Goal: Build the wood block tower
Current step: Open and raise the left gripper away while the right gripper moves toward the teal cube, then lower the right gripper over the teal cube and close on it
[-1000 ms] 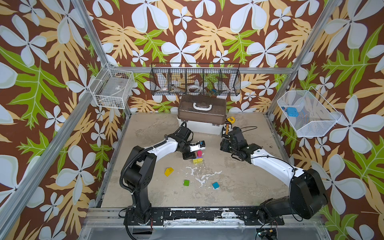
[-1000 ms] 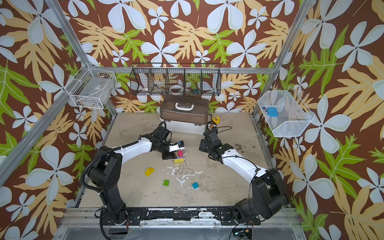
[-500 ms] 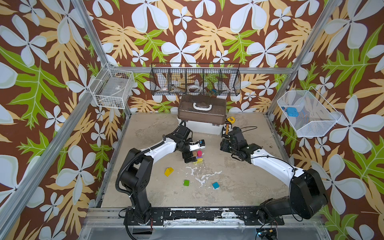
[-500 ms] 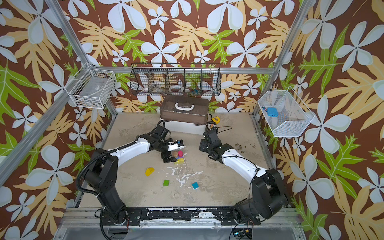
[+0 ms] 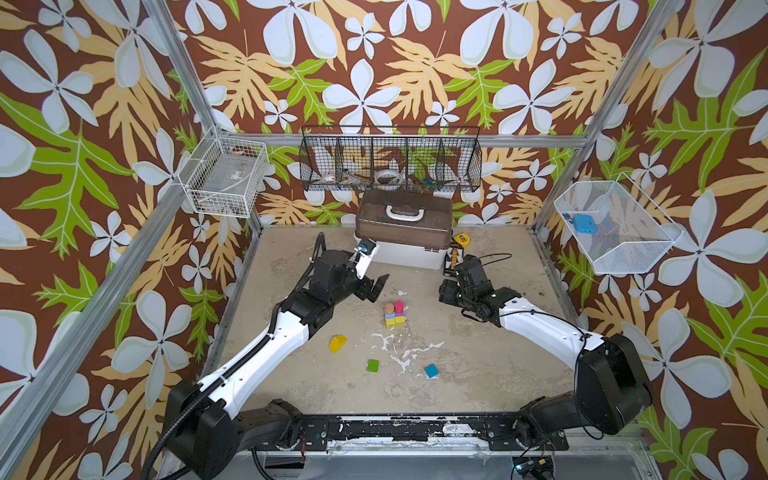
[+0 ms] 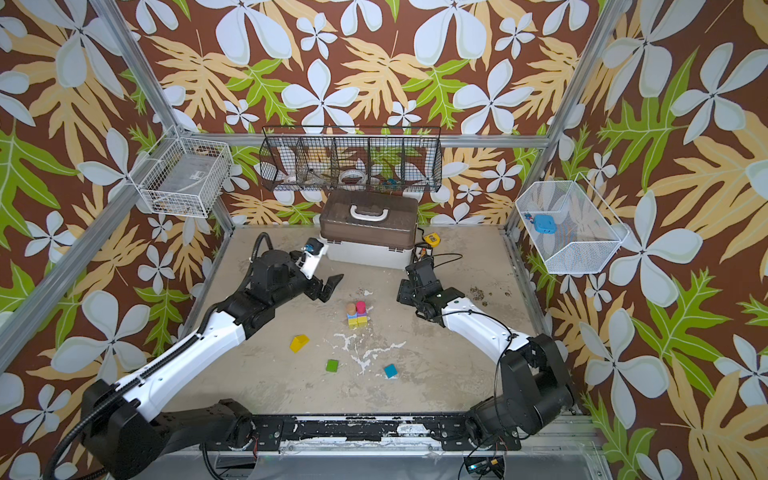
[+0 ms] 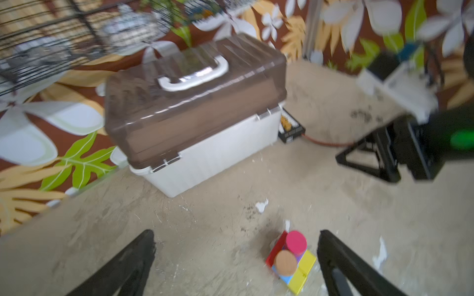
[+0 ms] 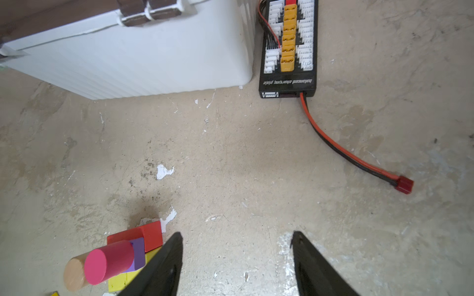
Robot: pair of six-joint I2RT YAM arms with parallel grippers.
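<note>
Left wrist camera has the story: the left gripper point(image 7: 236, 234) shows both black fingers point(image 7: 133, 258) flung wide with bare floor between them, holding nothing and touching nothing. A second ago it was pinched down low right at the stack; now, in both top views, the left gripper point(image 5: 376, 286) is lifted clear and pulled back toward the white box point(image 5: 401, 232). So the release is made, and I'd judge the tan cylinder point(image 5: 399, 307) was the piece just let go. Toward the front, the yellow wedge point(image 5: 337, 343) and the green cube point(image 5: 372, 365) lie loose on the floor, not yet used. Centre floor, the tower point(image 5: 395, 316) stands on its own: pink cylinder and tan cylinder point(image 5: 389, 308) upright side by side on a low layer of yellow, purple and blue blocks, with a red piece at the back edge, all seen plainly from the left wrist too point(image 7: 291, 258). Nothing looks tipped, so this placement counts as done and the next block can be fetched. A teal cube point(image 5: 431, 370) waits to the front right. Over on the right, the right gripper point(image 5: 446, 293) sits where it was a second ago, near the tower but apart from it; its wrist view shows the fingers point(image 8: 164, 266) partly spread over empty floor, gripping nothing.
</note>
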